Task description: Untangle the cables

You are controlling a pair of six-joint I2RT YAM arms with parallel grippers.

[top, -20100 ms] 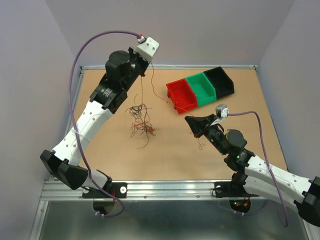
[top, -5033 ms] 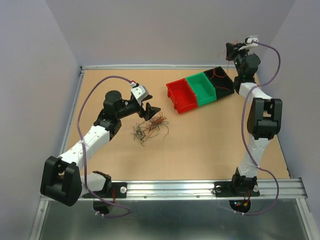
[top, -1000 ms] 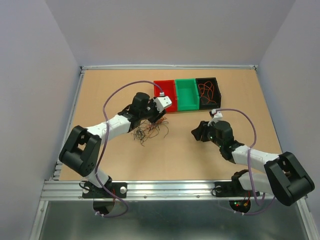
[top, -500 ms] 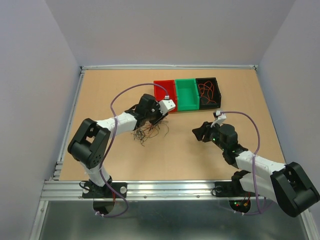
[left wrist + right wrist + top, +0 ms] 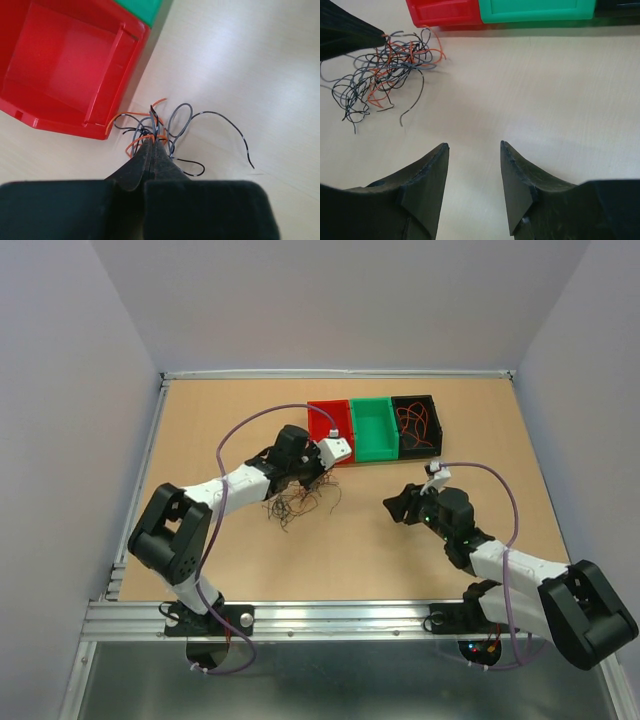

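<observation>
Pressing left gripper [image 5: 152, 144] fingers [image 5: 137, 167] together, pinching orange and black strands of cables [image 5: 161, 134] at tips. Trailing rest of tangle on table [image 5: 250, 60] just ahead of tips, black loops curling off to right. Pointing toward red bin [image 5: 65, 65] ahead-left of tips, nearest strands lying just beside its corner. Holding right gripper [image 5: 473, 145] fingers [image 5: 427, 175] spread, gripping nothing, well apart from tangle lying far ahead-left of them. Facing green bin [image 5: 535, 10] straight ahead.

place: robot lab cell | evidence: plain walls [image 5: 350, 300], aluminium rail [image 5: 340, 618], table [image 5: 200, 420]
</observation>
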